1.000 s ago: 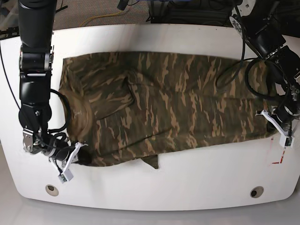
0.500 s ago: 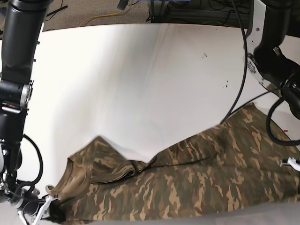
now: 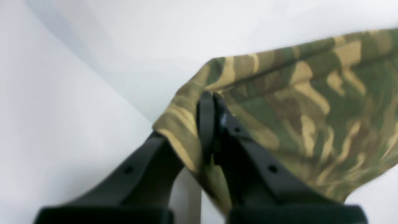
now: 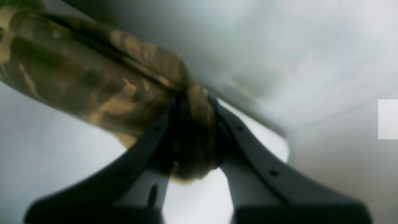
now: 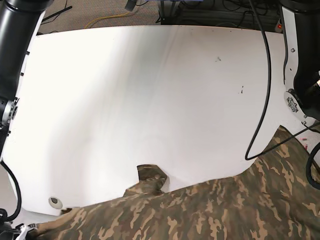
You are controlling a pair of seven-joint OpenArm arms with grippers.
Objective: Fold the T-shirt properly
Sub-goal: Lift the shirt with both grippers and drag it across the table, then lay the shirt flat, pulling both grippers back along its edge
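Note:
The camouflage T-shirt (image 5: 210, 210) hangs lifted across the bottom of the base view, off the white table (image 5: 150, 100), with one flap (image 5: 150, 176) sticking up at its top edge. In the left wrist view my left gripper (image 3: 212, 98) is shut on a folded edge of the T-shirt (image 3: 295, 102), black fingers pressed together. My right gripper (image 4: 192, 105) is shut on a thick bunch of the T-shirt (image 4: 93, 81) in the right wrist view. My right gripper's fingers just show at the lower left corner of the base view; my left gripper's lie beyond its lower right corner.
The arm with the left wrist camera (image 5: 302, 60) stands at the right edge, a black cable (image 5: 262, 100) hanging beside it. The other arm (image 5: 15, 50) fills the left edge. A round hole (image 5: 55, 202) sits near the table's front left. Cables lie on the floor behind.
Both grippers have kept their hold and carried the T-shirt up and toward the front. It lay flat a second ago and now covers only the bottom of the base view.

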